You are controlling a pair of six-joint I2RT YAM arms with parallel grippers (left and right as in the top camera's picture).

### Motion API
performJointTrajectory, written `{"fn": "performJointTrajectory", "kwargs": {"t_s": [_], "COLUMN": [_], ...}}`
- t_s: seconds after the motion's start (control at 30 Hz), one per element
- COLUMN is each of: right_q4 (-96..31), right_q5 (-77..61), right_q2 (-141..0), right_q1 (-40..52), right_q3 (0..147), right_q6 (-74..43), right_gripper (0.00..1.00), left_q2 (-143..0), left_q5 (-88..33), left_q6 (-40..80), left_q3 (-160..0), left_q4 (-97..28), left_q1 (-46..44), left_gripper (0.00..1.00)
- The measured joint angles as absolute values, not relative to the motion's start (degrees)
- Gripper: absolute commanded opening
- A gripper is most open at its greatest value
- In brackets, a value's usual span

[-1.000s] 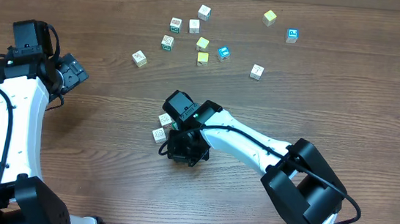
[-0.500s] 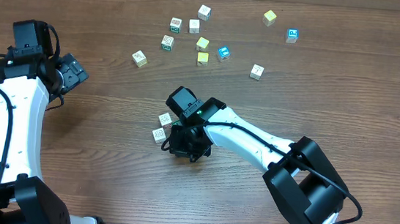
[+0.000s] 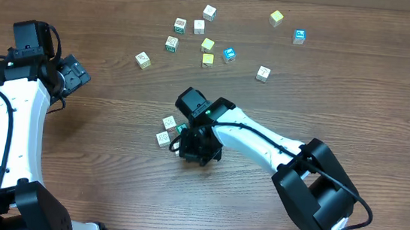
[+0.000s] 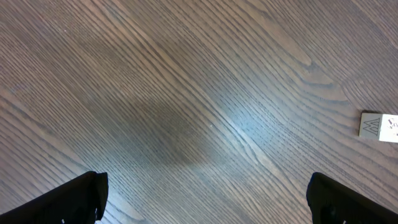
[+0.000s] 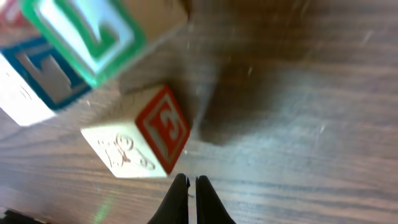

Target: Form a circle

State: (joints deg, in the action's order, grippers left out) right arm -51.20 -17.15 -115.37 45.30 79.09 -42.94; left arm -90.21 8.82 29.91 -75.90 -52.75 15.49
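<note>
Your right gripper has slid a little toward the robot's right over the past second. In the overhead view that uncovers more of the circle, the small cluster of printed cubes near the middle of the table. The jaws are pressed together with nothing between them. In the wrist view the closed tips sit just beside the red-lettered cube, with the green-framed cube and the blue-lettered cube crowded behind it. So you appear to be nudging, not carrying. The cluster itself looks unmoved and reads as a tight clump rather than a clear ring, so I judge the shaping unfinished. I cannot tell whether the tips actually touch the red-lettered cube. Your left gripper hangs spread wide and empty over bare wood at the left side, well apart from the work. The loose cubes lie scattered along the far side, where they were a second ago.
</note>
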Motion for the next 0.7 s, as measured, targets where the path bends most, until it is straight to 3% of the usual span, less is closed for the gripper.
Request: {"fn": "performJointTrajectory", "kwargs": {"t_s": [0.7], "right_q4": [-51.8], "right_q5": [-17.8], "right_q2": [-115.4], "right_q1": [46.9], "right_q3": [79.1], "right_q6": [-42.2], "right_gripper": [0.04], "left_q2": [-90.2], "left_q5": [8.8], "left_q6": [29.9], "left_q3": [-75.9], "left_q4": [-52.7], "left_q1": [15.5], "left_gripper": [1.0]}}
